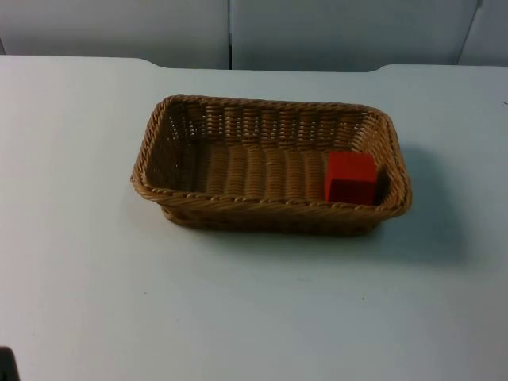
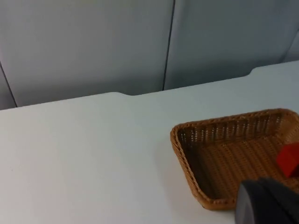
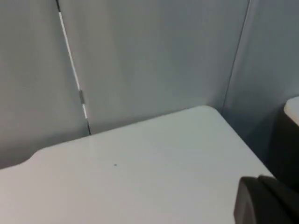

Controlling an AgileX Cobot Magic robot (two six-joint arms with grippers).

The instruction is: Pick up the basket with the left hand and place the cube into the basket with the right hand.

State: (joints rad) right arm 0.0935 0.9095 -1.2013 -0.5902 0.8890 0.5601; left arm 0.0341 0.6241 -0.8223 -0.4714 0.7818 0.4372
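A brown woven basket (image 1: 270,208) of rectangular shape stands on the white table (image 1: 238,309), a little behind the middle of it, with its long side across the top view. Inside the basket lies a red cube (image 1: 350,176). It rests on the basket's floor at the right end, close to the right wall and near the front wall; whether it touches these walls I cannot tell. The other part of the basket's floor is bare. Behind the table stands the grey partition wall (image 1: 333,32), made of panels with dark seams between them. The left gripper (image 2: 267,201) is above the table, apart from the basket and holding nothing. Its wrist view looks over one short end of the basket, and the cube can be seen there deep in the far part, partly cut off by the right edge of the picture. The left gripper is fully shut. The right gripper (image 3: 266,200) is also apart from the basket. Its wrist view looks on a bare corner of the table and on the grey wall panels behind it. It holds nothing that I can see, and it is also fully shut
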